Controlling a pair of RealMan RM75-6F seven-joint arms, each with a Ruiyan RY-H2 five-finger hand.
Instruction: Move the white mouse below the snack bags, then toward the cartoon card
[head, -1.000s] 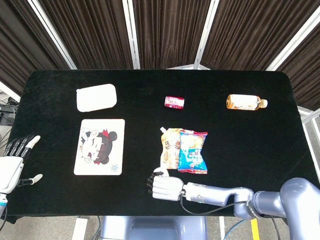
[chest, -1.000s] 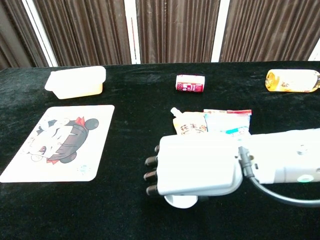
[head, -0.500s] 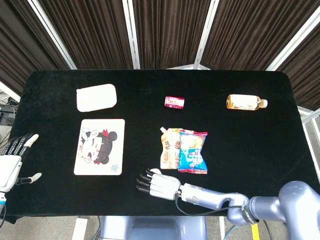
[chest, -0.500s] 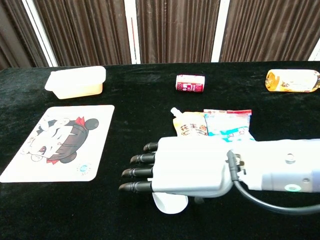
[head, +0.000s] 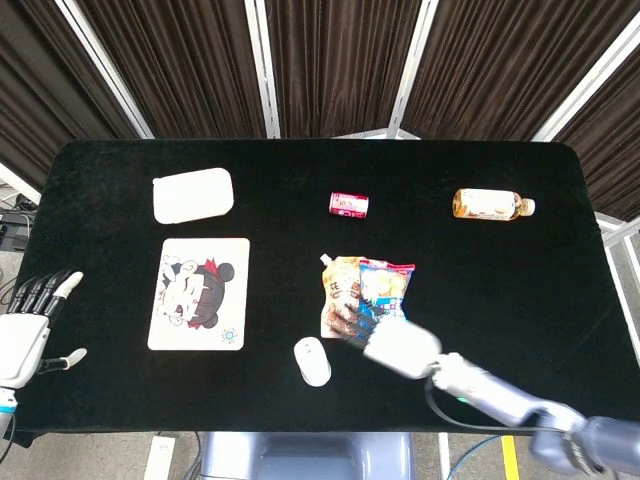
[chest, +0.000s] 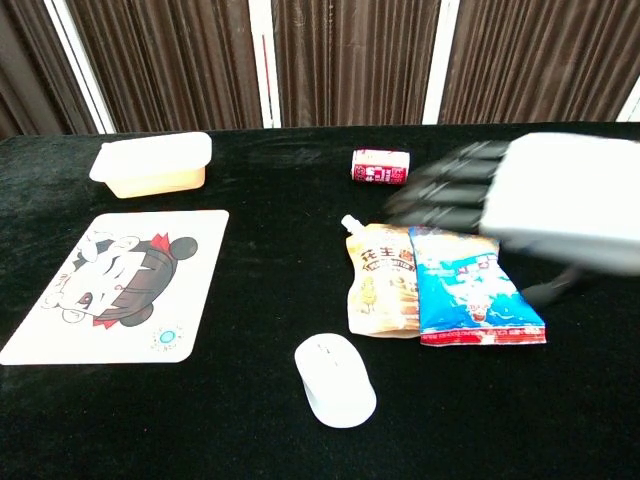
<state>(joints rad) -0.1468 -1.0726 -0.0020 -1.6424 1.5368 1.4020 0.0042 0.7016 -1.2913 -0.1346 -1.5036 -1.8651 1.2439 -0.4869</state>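
The white mouse (head: 312, 361) lies alone on the black desk (head: 500, 290), just below the snack bags (head: 366, 300) and to the right of the cartoon card (head: 199, 293). The right hand (chest: 520, 200) hangs blurred above the bags, holding nothing, its dark fingers (chest: 440, 185) stretched out side by side. The left hand (head: 25, 335) (at the desk's left edge) is empty, fingers apart.

- The mouse (head: 313, 361) lies on the desk (head: 520, 280), just left of the right hand (head: 398, 348).
- The snack bags (head: 366, 298) lie partly under that hand.
- The cartoon card (head: 199, 293) lies well left of it.
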